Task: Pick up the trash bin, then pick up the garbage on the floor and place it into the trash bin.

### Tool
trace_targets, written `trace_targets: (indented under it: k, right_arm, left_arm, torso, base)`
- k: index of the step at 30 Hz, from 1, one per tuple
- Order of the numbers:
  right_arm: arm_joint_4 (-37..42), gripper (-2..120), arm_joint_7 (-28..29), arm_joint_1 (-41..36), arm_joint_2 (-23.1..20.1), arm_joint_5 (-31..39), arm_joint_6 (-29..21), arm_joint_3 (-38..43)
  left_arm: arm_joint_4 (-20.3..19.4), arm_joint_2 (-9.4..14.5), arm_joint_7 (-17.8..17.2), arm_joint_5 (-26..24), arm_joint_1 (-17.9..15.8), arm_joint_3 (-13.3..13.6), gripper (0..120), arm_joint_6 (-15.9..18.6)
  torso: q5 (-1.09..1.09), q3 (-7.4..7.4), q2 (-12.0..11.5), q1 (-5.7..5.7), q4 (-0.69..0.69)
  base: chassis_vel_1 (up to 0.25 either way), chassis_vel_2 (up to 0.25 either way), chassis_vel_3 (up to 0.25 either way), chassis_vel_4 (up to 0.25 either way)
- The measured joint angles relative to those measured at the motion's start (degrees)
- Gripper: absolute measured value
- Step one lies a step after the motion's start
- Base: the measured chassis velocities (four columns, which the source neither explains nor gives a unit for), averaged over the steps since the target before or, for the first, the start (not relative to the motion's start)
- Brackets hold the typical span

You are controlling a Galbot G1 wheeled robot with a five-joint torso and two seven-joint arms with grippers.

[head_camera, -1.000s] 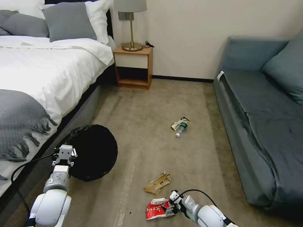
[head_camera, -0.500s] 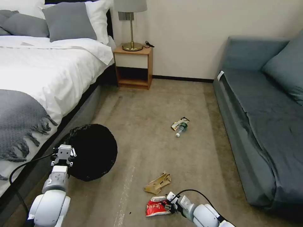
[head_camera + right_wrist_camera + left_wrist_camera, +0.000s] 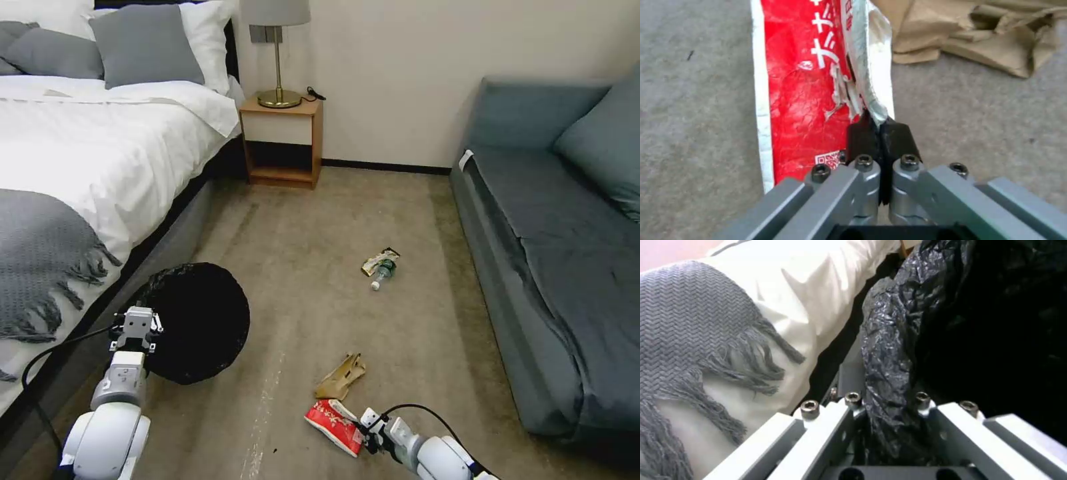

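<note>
Gripping: right gripper [image 3: 880, 128], red snack packet [image 3: 804, 100].

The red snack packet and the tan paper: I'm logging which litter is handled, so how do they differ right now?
The red-and-white snack packet is pinched at its torn edge by the right gripper; the crumpled tan paper lies free on the carpet, touched by no gripper. The packet is glossy, printed and fairly flat; the paper is matte, plain and bunched into folds. Both lie low beside each other, outside the trash bin that the left gripper grips by its bag-covered rim.
</note>
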Motion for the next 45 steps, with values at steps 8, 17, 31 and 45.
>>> trace_targets:
  k: [8, 17, 31, 45]
  right_arm:
    - [3.0, 0, -0.1, -1.0, -0.7, 0.1, 2.1, 3.8]
    - [12.2, 0, 0.0, -2.3, -0.3, 2.3, 3.2, 8.2]
    - [22.6, 0, 2.2, 9.3, -2.3, 23.5, 1.9, 9.6]
    - [21.2, 0, 1.2, 15.1, 6.9, 33.2, 0.3, 0.6]
  left_arm:
    - [-0.2, -1.0, 0.1, 0.7, 0.2, 0.7, 4, -0.8]
    - [-0.1, -1.8, 0.2, 1.1, 0.4, 1.2, 4, -1.4]
    - [-4.1, -2.1, 0.2, -1.2, 0.5, 5.0, 4, 0.3]
    - [-4.7, -4.3, -0.3, -1.7, 0.5, 7.3, 4, 0.6]
  torso:
    - [0.01, 0.00, 0.0, 0.00, 0.00]
    - [0.01, 0.00, 0.0, 0.00, 0.00]
    - [0.00, 0.00, 0.0, 0.00, 0.00]
    - [-0.01, 0.00, 0.0, 0.00, 0.01]
  base:
    - [0.000, 0.000, 0.000, 0.000]
    - [0.000, 0.000, 0.000, 0.000]
    - [0.000, 0.000, 0.000, 0.000]
    - [0.000, 0.000, 0.000, 0.000]
